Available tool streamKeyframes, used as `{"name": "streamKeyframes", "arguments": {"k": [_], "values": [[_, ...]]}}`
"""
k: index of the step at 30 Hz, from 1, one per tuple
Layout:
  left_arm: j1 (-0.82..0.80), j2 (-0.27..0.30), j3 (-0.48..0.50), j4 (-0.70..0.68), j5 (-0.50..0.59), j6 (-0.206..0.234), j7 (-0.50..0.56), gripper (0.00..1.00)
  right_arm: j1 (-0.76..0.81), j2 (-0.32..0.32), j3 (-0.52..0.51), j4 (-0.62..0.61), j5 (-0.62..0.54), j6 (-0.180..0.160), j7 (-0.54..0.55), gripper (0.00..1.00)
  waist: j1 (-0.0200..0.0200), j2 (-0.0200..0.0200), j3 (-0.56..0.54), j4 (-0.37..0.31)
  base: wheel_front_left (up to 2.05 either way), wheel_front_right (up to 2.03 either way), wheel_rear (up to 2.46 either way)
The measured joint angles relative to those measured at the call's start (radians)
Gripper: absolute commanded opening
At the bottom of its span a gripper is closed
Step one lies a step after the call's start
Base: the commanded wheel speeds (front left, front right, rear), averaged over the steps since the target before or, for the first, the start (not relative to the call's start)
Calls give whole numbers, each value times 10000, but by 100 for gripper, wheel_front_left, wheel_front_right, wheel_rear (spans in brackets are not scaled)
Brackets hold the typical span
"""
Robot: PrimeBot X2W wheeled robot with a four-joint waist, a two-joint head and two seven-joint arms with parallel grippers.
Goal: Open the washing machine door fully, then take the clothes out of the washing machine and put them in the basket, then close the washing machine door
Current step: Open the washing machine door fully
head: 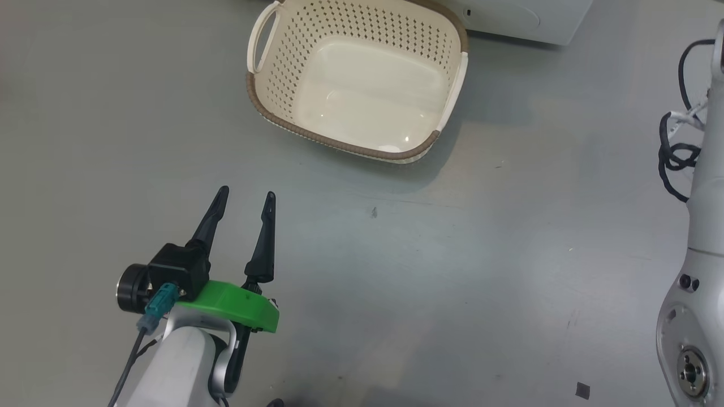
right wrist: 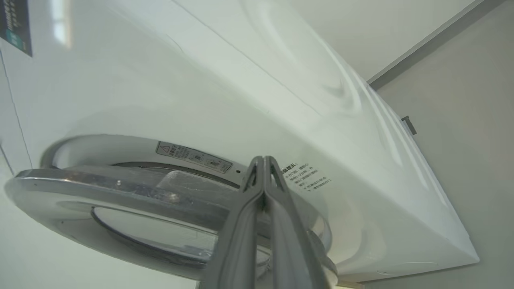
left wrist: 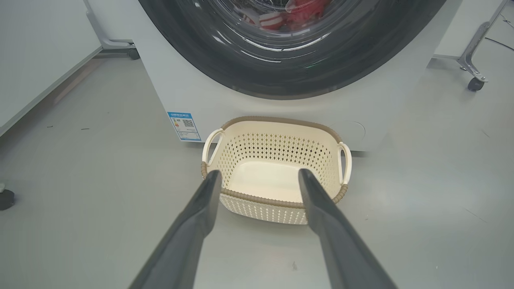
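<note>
The white washing machine (left wrist: pixel 192 88) fills the top of the left wrist view, its door (left wrist: pixel 281 82) showing a glossy black rim. Red and white clothes (left wrist: pixel 301 10) show through the glass. The cream basket (left wrist: pixel 281 120) stands empty on the floor right in front of the machine. My left gripper (left wrist: pixel 259 172) hovers open, short of the basket (head: pixel 339 146), with nothing between its fingers; in the head view the left gripper (head: pixel 247 193) sits at lower left. My right gripper (right wrist: pixel 263 158) is shut, its fingers lying across the door's (right wrist: pixel 120 188) chrome edge, which stands off the machine's front (right wrist: pixel 200 80).
A blue label (left wrist: pixel 184 125) marks the machine's lower left corner. A castered metal leg (left wrist: pixel 474 82) stands to its right, a white panel (left wrist: pixel 40 60) and a dark caster (left wrist: pixel 6 198) to its left. My pale right forearm (head: pixel 701 226) with black cables runs along the head view's right edge.
</note>
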Motion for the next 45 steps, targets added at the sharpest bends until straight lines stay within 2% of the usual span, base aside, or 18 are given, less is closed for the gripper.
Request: {"name": "streamKeyframes", "arguments": {"k": [19, 37, 45], "values": [[-177, -42, -159, 276, -219, 4, -15, 100, -2087, 33, -552, 1277, 1994, -786, 1521, 0, 0, 0, 388, 638, 0, 0, 0], [-265, -67, -313, 460, -324, 40, -15, 100, -3135, 25, -779, 2771, 3705, -980, 2719, 0, 0, -1, 413, 906, 0, 0, 0], [-264, -69, -349, 489, -337, 96, -15, 100, -3540, -157, -688, 3338, 3839, -1051, 2792, 0, 0, -1, 476, 1040, 0, 0, 0]]}}
